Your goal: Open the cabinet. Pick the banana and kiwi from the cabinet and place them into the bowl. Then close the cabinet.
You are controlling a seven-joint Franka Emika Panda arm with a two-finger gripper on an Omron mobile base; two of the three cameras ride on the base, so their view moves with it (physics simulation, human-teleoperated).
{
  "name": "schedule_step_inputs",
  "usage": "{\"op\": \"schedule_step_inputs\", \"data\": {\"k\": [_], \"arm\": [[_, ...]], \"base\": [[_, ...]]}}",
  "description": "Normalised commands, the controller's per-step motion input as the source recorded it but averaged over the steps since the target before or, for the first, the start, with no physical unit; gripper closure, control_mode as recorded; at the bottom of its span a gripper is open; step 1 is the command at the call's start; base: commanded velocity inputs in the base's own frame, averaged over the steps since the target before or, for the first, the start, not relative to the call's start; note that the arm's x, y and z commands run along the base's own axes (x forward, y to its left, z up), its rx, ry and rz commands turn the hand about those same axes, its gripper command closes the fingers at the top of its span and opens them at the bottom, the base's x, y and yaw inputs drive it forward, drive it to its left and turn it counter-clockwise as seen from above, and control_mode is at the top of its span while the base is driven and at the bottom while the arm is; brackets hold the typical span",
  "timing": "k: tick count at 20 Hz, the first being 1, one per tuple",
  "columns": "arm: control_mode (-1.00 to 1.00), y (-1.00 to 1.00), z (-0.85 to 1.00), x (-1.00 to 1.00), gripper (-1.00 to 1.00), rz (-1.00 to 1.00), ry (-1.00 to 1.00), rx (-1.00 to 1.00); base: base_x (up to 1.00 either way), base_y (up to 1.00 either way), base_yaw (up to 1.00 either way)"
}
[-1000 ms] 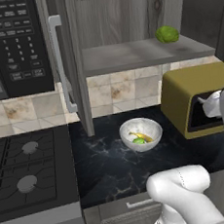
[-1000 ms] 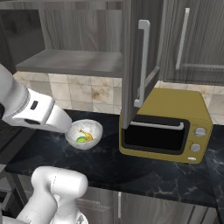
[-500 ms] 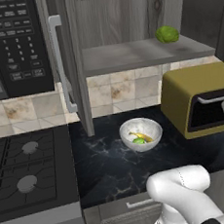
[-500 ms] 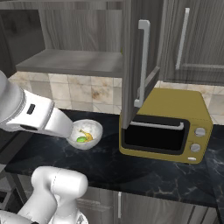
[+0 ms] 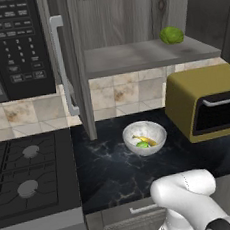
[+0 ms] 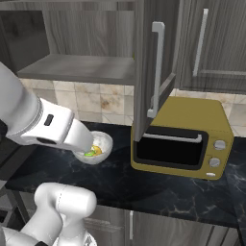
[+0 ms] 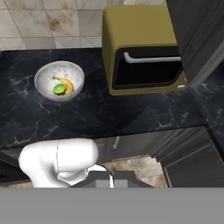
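The cabinet point(image 5: 128, 30) was open, with both doors swung out toward the near side. The left door point(image 5: 74, 66) stuck out edge-on past the shelf point(image 5: 146, 56), and its bar handle point(image 5: 60, 62) hung just beside the microwave point(image 5: 16, 44). The right door point(image 6: 156, 62) stuck out over the top of the yellow oven point(image 6: 185, 139), with its bottom edge close above it. On the shelf, far to the right, sat a green lumpy fruit point(image 5: 171, 34); the rest of the shelf was bare. The bowl point(image 5: 144, 137) stood on the dark counter point(image 5: 108, 173), below the shelf and between the left door and the oven, touching neither. The banana point(image 7: 65, 83) and the kiwi point(image 7: 59, 89) lay inside the bowl, side by side and touching. There was open counter all around the bowl, most of it on the near side. The stove point(image 5: 27, 171) lay to the left of the counter. In the right base view the white arm point(image 6: 43, 122) crossed in front of the bowl's left rim. The gripper's tips were not clear in the hand view, but the jaws were pressed together with nothing between them.
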Motion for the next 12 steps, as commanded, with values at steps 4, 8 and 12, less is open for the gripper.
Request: {"op": "schedule_step_inputs", "data": {"k": [4, 8, 12], "arm": [[-1.0, -0.43, 0.0, 0.0, 1.0, 0.0, 0.0, 0.05], [-1.0, -0.42, 0.0, 0.0, 1.0, 0.0, 0.0, 0.09], [-1.0, -0.41, 0.0, 0.0, 1.0, 0.0, 0.0, 0.09]], "base": [[0.0, 0.0, 0.0], [0.0, 0.0, 0.0], [0.0, 0.0, 0.0]]}}
